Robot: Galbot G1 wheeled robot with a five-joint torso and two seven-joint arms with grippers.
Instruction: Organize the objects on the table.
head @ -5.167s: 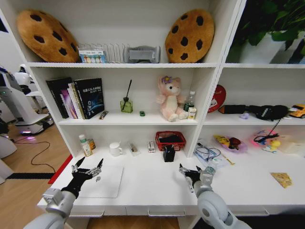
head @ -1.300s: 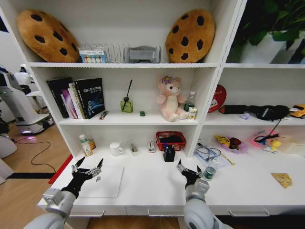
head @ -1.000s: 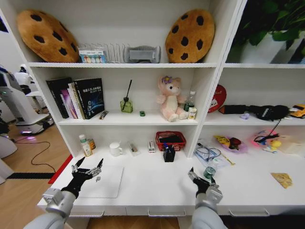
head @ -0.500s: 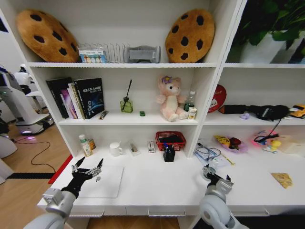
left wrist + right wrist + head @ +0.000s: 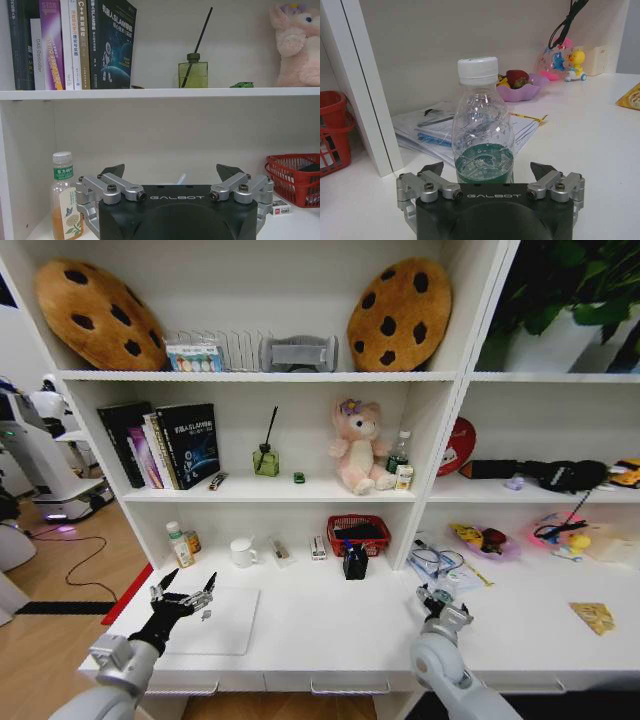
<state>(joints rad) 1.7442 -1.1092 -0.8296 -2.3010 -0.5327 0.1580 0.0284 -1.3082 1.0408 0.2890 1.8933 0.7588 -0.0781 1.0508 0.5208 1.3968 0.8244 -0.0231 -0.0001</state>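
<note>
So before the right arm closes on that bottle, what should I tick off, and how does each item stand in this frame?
1. Right pincer open: ok, fingertips spread to either side of the bottle.
2. Bottle centred between the fingertips: ok in the right wrist view.
3. Bottle upright with its white cap on: ok.
4. Fingers far enough forward to grip: cannot tell; the bottle's base is hidden behind the pincer body.
5. Nearby clutter: the stack of papers lies just behind the bottle; whether they touch, cannot tell.
6. Left pincer out of the way: ok, open above the flat white board at the far left of the table.
</note>
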